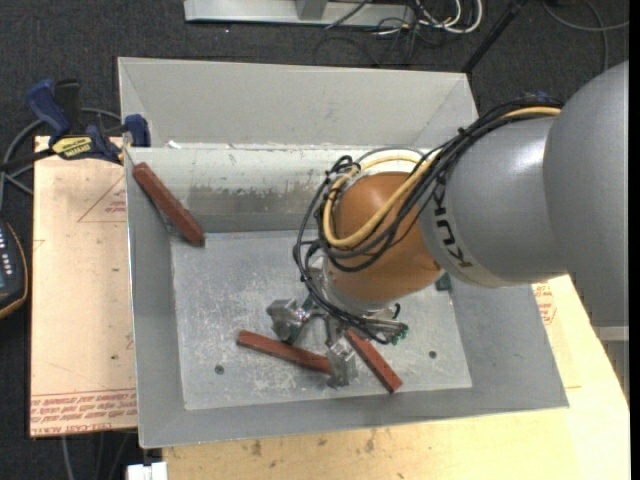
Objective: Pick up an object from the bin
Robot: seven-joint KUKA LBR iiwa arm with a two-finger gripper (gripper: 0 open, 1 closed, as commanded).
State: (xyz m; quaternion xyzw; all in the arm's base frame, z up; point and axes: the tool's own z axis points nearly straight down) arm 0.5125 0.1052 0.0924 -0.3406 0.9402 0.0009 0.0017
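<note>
- Bin (300,108) is the big grey metal one with sloped walls. Going by how deep the robot sits in it, I'd say the job is at the reach-down-and-grab step, with nothing lifted yet.
- Next biggest is the arm (560,198), coming in from the right. Its orange cover (375,238) and cables hang low over the middle of the floor.
- Under that, the gripper (315,343) is down at floor level near the front, right among two brown sticks. I honestly can't tell whether it's apart or together because the cover hides too much, and I see nothing clearly clamped in it.
- Contents now: the leaning stick (168,203) is a reddish-brown bar propped against the left wall at the back, well apart from the gripper.
- Then the flat stick (280,351), same colour, lies on the floor at the front with its right end running in under the gripper. My guess is that's the target.
- Just right of the gripper is the short stick (375,361), lying at an angle. Whether it touches the flat one, I can't tell.
- Smallest is a green bit (397,336) beside the wrist, too tiny to identify.
- Next move, as I read it: close across one stick only, then lift straight up. Catching both at once looks like the risk.
</note>
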